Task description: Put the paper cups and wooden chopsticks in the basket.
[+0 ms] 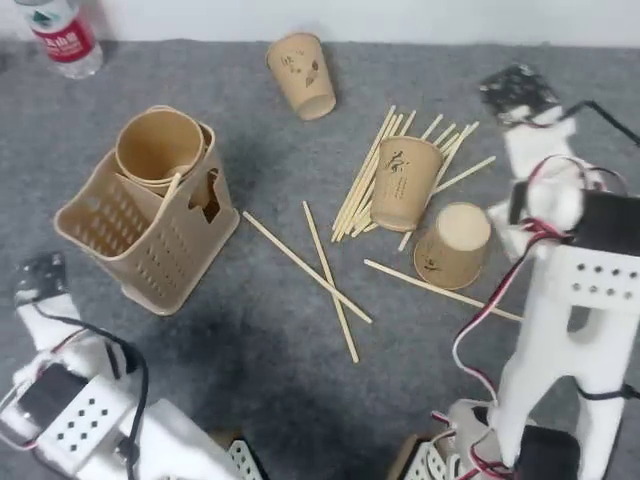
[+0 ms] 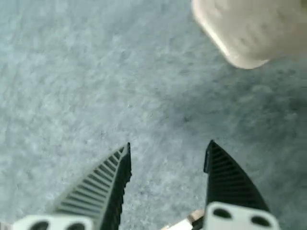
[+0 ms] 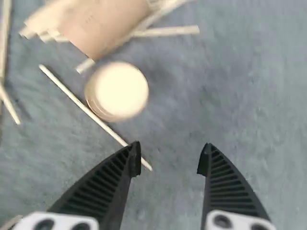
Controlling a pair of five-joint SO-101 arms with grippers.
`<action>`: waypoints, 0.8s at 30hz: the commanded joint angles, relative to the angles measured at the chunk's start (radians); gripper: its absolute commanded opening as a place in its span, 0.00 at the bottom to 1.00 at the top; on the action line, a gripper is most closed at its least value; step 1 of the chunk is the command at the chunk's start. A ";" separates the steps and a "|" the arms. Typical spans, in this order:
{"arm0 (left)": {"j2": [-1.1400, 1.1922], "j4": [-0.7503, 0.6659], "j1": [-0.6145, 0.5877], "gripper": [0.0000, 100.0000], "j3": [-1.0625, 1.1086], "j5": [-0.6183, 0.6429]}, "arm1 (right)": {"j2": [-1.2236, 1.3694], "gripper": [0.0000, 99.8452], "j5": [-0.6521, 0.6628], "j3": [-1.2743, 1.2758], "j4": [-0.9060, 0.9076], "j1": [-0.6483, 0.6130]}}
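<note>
The tan perforated basket (image 1: 150, 235) stands at the left with nested paper cups (image 1: 160, 145) in it. One paper cup (image 1: 303, 75) lies on its side at the back. Another cup (image 1: 405, 183) lies on its side on a heap of wooden chopsticks (image 1: 365, 180). A third cup (image 1: 455, 243) rests bottom-up beside it. Loose chopsticks (image 1: 305, 265) cross mid-table. My right gripper (image 3: 168, 153) is open over the carpet, short of the third cup (image 3: 116, 91) and beside a chopstick (image 3: 91, 112). My left gripper (image 2: 168, 148) is open and holds nothing, near a basket corner (image 2: 249, 33).
A plastic bottle (image 1: 62, 35) with a red label lies at the back left corner. The right arm (image 1: 560, 270) rises just right of the cups. The left arm (image 1: 60, 390) sits at the front left, below the basket. Grey carpet covers the table.
</note>
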 commanded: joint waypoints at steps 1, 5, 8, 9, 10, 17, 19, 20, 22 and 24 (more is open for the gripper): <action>-0.017 0.011 0.023 0.24 -0.151 0.009 | -0.035 0.21 0.020 0.017 0.015 0.042; -0.017 0.060 -0.064 0.24 -0.348 0.058 | -0.093 0.21 0.018 0.038 -0.005 0.041; -0.017 0.103 -0.138 0.24 -0.533 0.107 | -0.154 0.21 0.017 0.038 -0.005 0.038; -0.017 0.114 -0.153 0.24 -0.602 0.132 | -0.171 0.21 0.017 0.038 -0.005 0.036; -0.018 0.124 -0.158 0.24 -0.677 0.164 | -0.186 0.21 0.017 0.038 -0.005 0.036; 0.002 0.259 0.379 0.24 -1.147 0.318 | -0.211 0.21 0.015 0.040 0.004 0.044; 0.043 0.285 0.635 0.24 -1.142 0.338 | -0.211 0.21 -0.011 0.041 0.004 0.044; 0.081 0.282 0.713 0.24 -1.127 0.371 | -0.213 0.21 -0.031 0.041 0.004 0.044; 0.184 0.267 0.756 0.24 -1.115 0.450 | -0.213 0.21 -0.058 0.041 0.004 0.044; 0.282 0.221 0.778 0.24 -1.130 0.516 | -0.211 0.21 -0.080 0.043 0.004 0.044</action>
